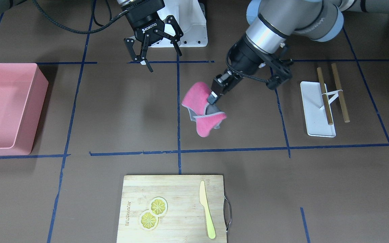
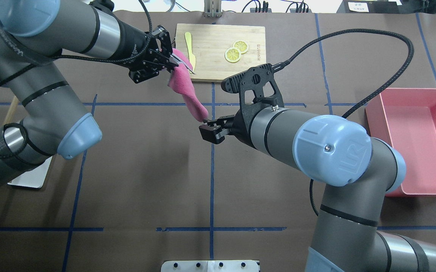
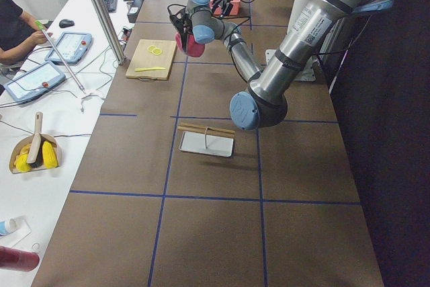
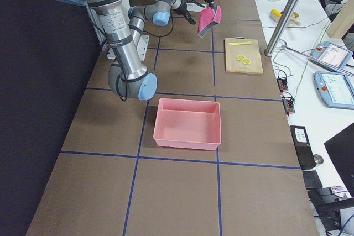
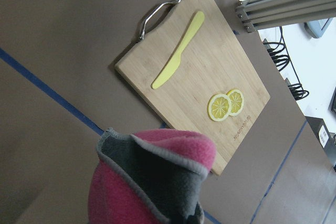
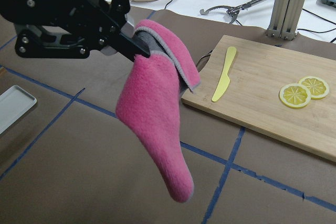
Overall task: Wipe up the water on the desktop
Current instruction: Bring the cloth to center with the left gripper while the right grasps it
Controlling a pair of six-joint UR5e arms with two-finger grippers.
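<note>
The left gripper's (image 1: 211, 100) fingers are closed on the upper fold of a pink cloth (image 1: 199, 101). The cloth hangs in the air above the desktop (image 1: 120, 111), on the robot's side of the board (image 1: 174, 189). The right gripper (image 1: 164, 58) hovers farther from the board, near the cloth, with its fingers spread and empty. A knife (image 1: 207, 209) and two lemon slices (image 1: 153, 212) lie on the board.

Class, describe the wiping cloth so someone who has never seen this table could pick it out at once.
On the dark-brown desktop crossed by blue tape, look near the middle, between the robot and the bamboo cutting board. The left hand holds a cloth hanging there. It alone is soft: bright pink fleece, grey-edged.
</note>
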